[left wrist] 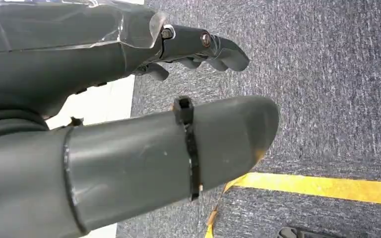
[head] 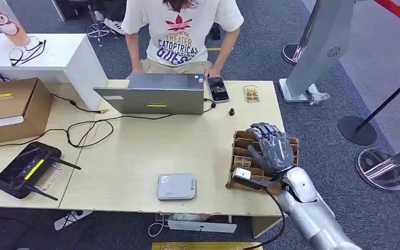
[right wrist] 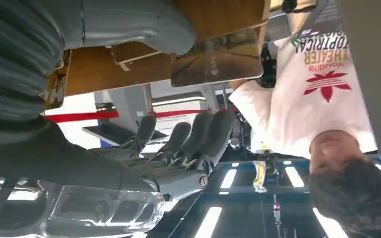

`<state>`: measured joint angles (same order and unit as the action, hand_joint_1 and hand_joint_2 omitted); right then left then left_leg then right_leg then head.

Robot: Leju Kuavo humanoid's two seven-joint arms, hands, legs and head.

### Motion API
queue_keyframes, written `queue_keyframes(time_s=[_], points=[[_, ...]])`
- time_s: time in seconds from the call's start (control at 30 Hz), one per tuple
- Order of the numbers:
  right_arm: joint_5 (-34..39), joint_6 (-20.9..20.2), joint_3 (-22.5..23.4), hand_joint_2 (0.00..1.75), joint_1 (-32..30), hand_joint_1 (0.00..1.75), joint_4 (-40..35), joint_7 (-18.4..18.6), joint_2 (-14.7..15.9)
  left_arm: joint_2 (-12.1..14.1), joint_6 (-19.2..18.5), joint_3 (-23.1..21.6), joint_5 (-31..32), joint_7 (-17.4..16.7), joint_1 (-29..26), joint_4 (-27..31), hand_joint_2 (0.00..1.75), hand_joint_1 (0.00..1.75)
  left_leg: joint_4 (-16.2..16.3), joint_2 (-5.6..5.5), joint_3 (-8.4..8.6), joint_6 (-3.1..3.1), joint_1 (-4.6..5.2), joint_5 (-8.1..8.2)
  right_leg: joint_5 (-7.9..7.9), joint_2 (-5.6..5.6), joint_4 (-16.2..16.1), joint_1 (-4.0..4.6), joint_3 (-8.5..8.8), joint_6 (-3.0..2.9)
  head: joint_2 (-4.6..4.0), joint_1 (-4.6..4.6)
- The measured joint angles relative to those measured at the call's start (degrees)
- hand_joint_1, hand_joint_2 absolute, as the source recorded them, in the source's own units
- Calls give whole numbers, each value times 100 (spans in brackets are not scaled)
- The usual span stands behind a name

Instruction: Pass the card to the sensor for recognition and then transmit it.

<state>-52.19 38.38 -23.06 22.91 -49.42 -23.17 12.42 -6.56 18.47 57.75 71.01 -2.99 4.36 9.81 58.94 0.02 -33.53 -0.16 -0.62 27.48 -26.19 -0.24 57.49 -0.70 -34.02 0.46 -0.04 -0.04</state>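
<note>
Head view first: nearest to me, my silver right arm comes up from the lower right, and the right hand point(head: 272, 148) hovers palm-down over the brown slotted cardboard card rack point(head: 242, 156) at the right edge of the pale wooden table point(head: 135, 151). The dark fingers are spread and slightly curled above the rack's compartments; I see nothing pinched in them. I cannot pick out an individual card in the rack from here. In the right wrist view the same hand point(right wrist: 178, 148) has its fingers side by side, extended and holding nothing, with brown rack panels point(right wrist: 213, 54) close by.

My left hand point(left wrist: 193, 99) hangs beside the table over grey carpet with a yellow floor stripe point(left wrist: 322, 186); thumb and fingers are apart, nothing between them.

Near the front edge of the table lies the flat grey rounded sensor box point(head: 176, 186), well apart from the rack and to its left. At the left front sits a black remote controller with antennas point(head: 26, 169).

Further back stands an open grey laptop point(head: 156, 94), with a black smartphone point(head: 218, 88) just to its right. A brown cardboard box point(head: 10, 107) sits at the far left. Behind the laptop sits a person in a white printed T-shirt point(head: 179, 31).
</note>
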Motion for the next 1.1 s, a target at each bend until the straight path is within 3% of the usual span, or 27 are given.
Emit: queue_keyframes(time_s=[0.07,0.2,0.33,0.9,1.1], points=[[0,-46,-65,175,46,84,13,0,13,9,-2,0,-9,-11,-1,0,0,0,0,0,0,0,0,0,0,0,0,0,0,0,0,0],[4,-109,-173,175,170,134,50,-2,15,31,-2,0,-28,-55,-1,0,0,0,0,0,1,0,0,0,0,0,0,0,0,0,0,0],[7,-140,-269,175,258,148,87,-2,15,44,-4,4,-39,-59,-1,0,0,0,0,0,0,0,0,0,0,-1,0,0,1,0,0,0],[120,-116,-435,175,401,159,179,28,17,52,-20,90,-39,-59,-7,0,0,0,0,0,1,0,0,-1,0,-1,0,0,1,0,0,0],[170,-109,-490,175,433,148,221,44,28,52,-28,90,-33,-59,-7,0,0,0,0,0,1,0,0,0,0,-1,0,0,1,0,0,0]])
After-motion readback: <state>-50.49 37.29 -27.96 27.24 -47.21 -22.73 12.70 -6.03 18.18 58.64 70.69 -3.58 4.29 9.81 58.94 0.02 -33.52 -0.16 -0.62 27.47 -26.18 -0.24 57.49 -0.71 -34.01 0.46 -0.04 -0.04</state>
